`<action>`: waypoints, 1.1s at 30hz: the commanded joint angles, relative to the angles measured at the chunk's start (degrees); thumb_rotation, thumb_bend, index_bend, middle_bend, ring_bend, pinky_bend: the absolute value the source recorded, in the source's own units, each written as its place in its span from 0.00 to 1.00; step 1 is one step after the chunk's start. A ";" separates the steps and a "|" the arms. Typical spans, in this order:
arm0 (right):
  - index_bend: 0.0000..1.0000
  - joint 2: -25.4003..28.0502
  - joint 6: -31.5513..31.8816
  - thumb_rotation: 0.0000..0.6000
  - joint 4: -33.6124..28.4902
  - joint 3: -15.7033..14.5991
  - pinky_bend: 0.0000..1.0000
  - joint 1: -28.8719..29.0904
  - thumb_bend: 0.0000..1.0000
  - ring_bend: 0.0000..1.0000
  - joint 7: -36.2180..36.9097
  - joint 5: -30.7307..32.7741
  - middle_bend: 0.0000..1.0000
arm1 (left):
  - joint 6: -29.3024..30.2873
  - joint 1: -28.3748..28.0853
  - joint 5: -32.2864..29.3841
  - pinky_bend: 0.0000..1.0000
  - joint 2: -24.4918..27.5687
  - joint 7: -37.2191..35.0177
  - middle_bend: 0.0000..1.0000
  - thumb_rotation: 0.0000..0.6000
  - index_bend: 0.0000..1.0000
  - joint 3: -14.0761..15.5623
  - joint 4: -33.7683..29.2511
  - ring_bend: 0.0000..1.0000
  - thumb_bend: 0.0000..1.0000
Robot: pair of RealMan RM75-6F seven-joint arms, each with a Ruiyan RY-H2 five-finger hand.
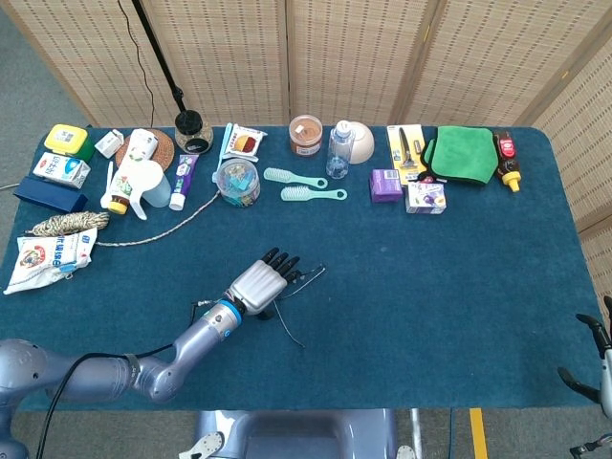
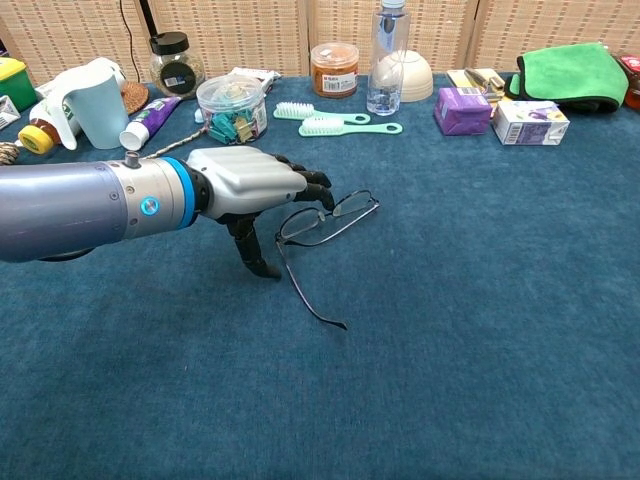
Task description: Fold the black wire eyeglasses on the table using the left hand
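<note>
Two hands are in view for you, and only one is near the work. Your left hand [image 2: 245, 185] reaches in from the left of the chest view, palm down, its dark fingers [image 2: 310, 185] held close together and stretched over the left end of the eyeglasses [image 2: 325, 222], while the thumb points down with its tip at the cloth just beside the near temple arm; whether any finger actually touches the frame cannot be told. The hand holds nothing. The eyeglasses lie on the blue table [image 2: 480, 300], a little left of the middle of the frame, lenses toward the back, with one temple arm open and running toward the bottom of the frame. In the head view the same left hand [image 1: 256, 284] sits lower left of centre with the eyeglasses [image 1: 301, 280] right at its fingertips. Your right hand [image 1: 595, 359] shows only at the lower right edge of the head view, well apart from the eyeglasses, its fingers spread and empty.
</note>
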 commanded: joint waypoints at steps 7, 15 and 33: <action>0.24 0.03 -0.17 1.00 -0.02 0.01 0.07 0.07 0.00 0.05 0.03 -0.03 0.02 | 0.38 -0.09 -0.05 0.00 -0.12 0.15 0.00 0.80 0.25 0.61 0.18 0.00 0.20; 0.24 0.12 -0.22 1.00 -0.16 0.01 0.07 0.10 0.00 0.05 0.24 -0.13 0.02 | 0.57 -0.03 0.43 0.00 0.78 0.39 0.00 0.81 0.33 1.43 -0.41 0.00 0.20; 0.25 0.23 -0.06 1.00 -0.34 -0.10 0.07 0.09 0.00 0.05 0.40 -0.55 0.02 | 1.51 0.76 2.64 0.00 2.60 -0.14 0.00 0.81 0.44 2.44 -2.23 0.00 0.24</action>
